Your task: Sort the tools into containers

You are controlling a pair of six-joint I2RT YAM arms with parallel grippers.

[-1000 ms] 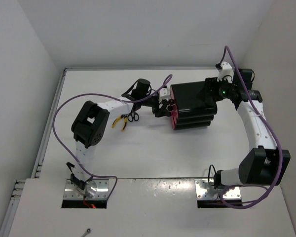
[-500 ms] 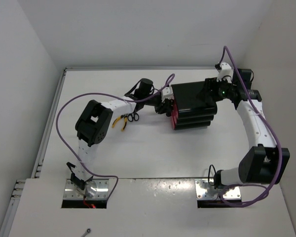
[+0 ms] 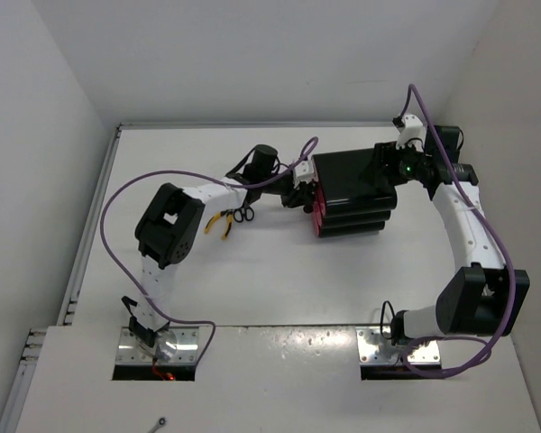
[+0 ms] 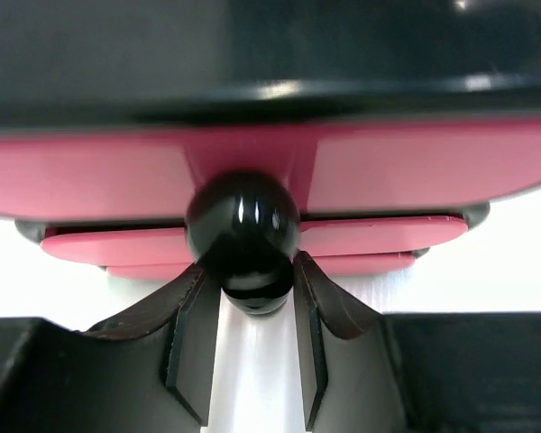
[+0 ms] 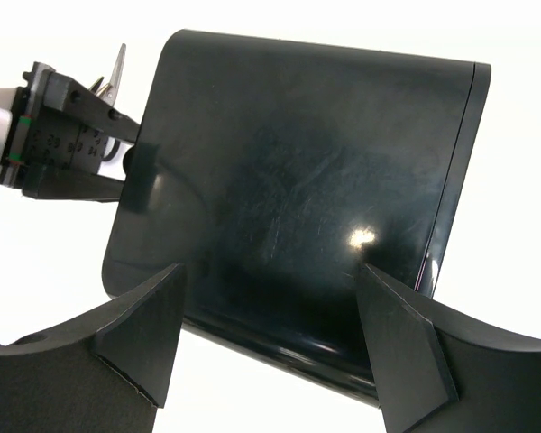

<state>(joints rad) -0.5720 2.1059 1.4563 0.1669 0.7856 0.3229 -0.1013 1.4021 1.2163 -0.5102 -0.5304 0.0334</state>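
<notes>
The glossy black drawer box (image 3: 353,191) stands at mid-right, its magenta-pink drawer fronts (image 3: 317,215) facing left. My left gripper (image 3: 305,196) is at those fronts. In the left wrist view its fingers (image 4: 191,311) close on both sides of a round black knob (image 4: 243,236) below the top pink drawer (image 4: 90,185). My right gripper (image 3: 389,170) is open, its fingers (image 5: 135,329) spread over the box's top (image 5: 298,189) near its rear edge. Black-handled scissors (image 3: 243,214) and yellow-handled pliers (image 3: 218,223) lie left of the box. The screwdriver is out of view.
The left arm's forearm (image 3: 212,192) and purple cable (image 3: 284,167) pass just above the scissors and pliers. White walls close in the table at the back, left and right. The arm bases (image 3: 158,347) sit at the near edge.
My left gripper has closed at the pink drawer fronts, and now has the knob between its fingers. The right arm and the box have not moved.
</notes>
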